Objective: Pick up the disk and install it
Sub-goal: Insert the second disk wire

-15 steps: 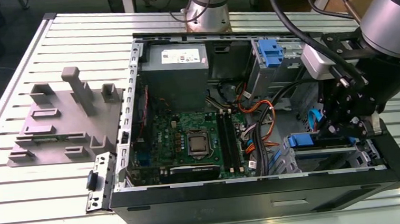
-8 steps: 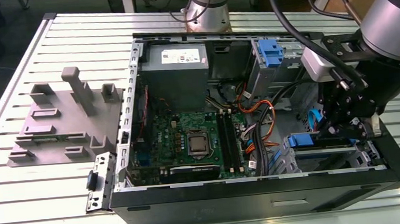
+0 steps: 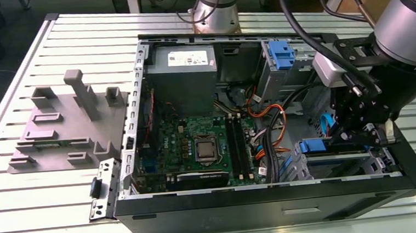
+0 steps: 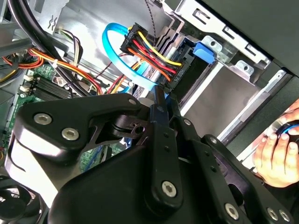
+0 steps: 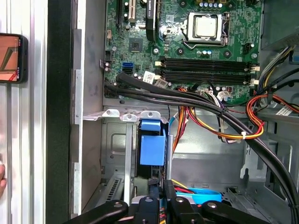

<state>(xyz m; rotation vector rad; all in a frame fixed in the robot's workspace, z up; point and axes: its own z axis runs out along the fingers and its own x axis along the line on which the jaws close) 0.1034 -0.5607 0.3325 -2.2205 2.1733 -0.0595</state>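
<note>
Exterior view: gripper (image 3: 361,133) is down inside the open computer case (image 3: 272,200), at the drive bay by the case's front corner; a blue rail of the disk (image 3: 314,145) shows just beside it.

Second wrist view: jaws are drawn narrow on the disk's edge, near the power connector (image 4: 149,51). A hand (image 4: 275,161) rests outside the case.

First wrist view: disk (image 5: 153,149) stands in the bay slot, near the cable bundle (image 5: 196,105).

Risk, as a judgement: a skewed disk could jam on the bay rails or snag cables.

One open computer case (image 3: 273,205), one motherboard (image 3: 195,145) with one processor (image 3: 205,148), one grey power supply box (image 3: 184,68), one grey fixture plate (image 3: 55,132), one gripper (image 3: 356,133) and one phone (image 5: 11,57) are counted, and one person's hand (image 4: 275,158) is seen.
</note>
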